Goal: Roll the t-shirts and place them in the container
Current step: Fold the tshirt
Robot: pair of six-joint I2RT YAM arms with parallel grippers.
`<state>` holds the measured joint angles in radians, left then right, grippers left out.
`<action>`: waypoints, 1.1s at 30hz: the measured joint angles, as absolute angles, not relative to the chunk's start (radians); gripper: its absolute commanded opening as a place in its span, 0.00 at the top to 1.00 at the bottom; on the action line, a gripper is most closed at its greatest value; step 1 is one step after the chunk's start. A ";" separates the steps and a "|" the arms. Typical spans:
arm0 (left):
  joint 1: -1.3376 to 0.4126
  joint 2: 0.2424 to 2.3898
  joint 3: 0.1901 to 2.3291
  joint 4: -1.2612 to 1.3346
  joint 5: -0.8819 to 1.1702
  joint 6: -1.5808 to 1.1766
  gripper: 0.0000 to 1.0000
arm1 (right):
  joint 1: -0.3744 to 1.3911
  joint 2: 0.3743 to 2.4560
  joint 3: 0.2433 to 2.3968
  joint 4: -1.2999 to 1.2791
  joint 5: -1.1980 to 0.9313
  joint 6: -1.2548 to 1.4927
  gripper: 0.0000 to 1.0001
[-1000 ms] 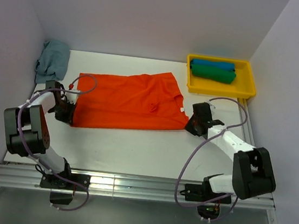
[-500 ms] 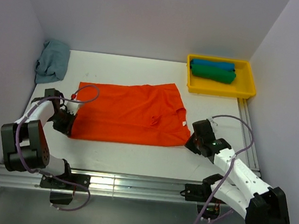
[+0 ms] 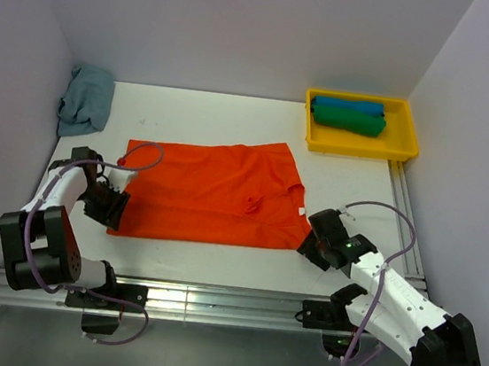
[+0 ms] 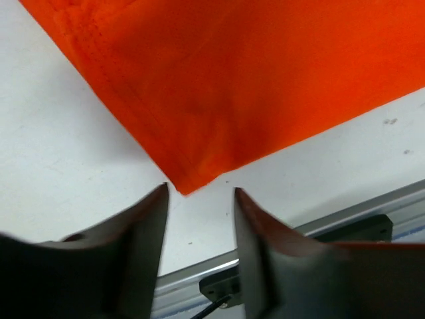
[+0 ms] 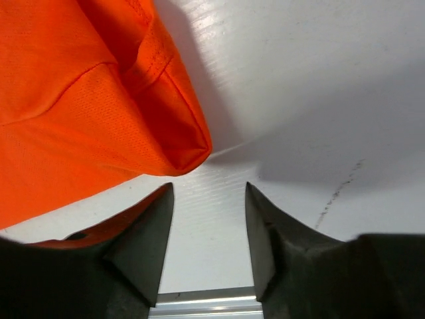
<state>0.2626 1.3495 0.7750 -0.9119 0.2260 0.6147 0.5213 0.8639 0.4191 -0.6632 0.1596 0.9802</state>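
An orange-red t-shirt lies spread flat on the white table, folded lengthwise, with a small white neck label at its right edge. My left gripper sits at the shirt's near left corner, open, the corner just beyond its fingertips. At the shirt's near right corner my right gripper is open too, nothing between its fingers. A blue rolled t-shirt and a green one lie in the yellow tray.
A crumpled grey-blue cloth lies at the table's far left corner. The yellow tray stands at the far right. A metal rail runs along the near edge. Walls close in the left, back and right sides.
Both grippers dragged the shirt's near corners toward the front edge, then opened and let go. The shirt now lies flatter and closer to me.
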 measured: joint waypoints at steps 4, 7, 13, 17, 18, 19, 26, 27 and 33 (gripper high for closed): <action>0.264 1.353 0.840 -0.956 0.239 0.623 0.35 | 0.521 0.867 0.471 -0.713 0.186 0.967 0.37; 0.269 1.360 0.925 -0.998 0.245 0.630 0.33 | 0.511 0.888 0.549 -0.730 0.194 0.939 0.35; 0.281 1.444 1.164 -1.053 0.269 0.609 0.33 | 0.421 1.022 0.770 -0.686 0.164 0.813 0.35; 0.282 1.585 1.348 -1.011 0.289 0.527 0.36 | 0.335 1.222 0.984 -0.608 0.128 0.713 0.37; 0.282 1.631 1.391 -0.980 0.294 0.498 0.36 | 0.324 1.272 1.039 -0.585 0.120 0.691 0.38; 0.282 1.663 1.423 -0.958 0.302 0.478 0.36 | 0.313 1.343 1.106 -0.569 0.113 0.666 0.39; 0.280 1.911 1.594 -0.788 0.350 0.342 0.32 | 0.287 1.755 1.468 -0.441 0.063 0.552 0.39; 0.279 1.939 1.609 -0.768 0.358 0.322 0.32 | 0.286 1.808 1.515 -0.443 0.061 0.540 0.39; 0.262 2.042 1.628 -0.630 0.369 0.223 0.31 | 0.276 2.073 1.737 -0.443 0.042 0.489 0.38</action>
<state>0.2619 2.0418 1.6276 -0.6296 0.3687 0.2226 0.2760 2.0731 1.7370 -0.4431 0.0422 0.4889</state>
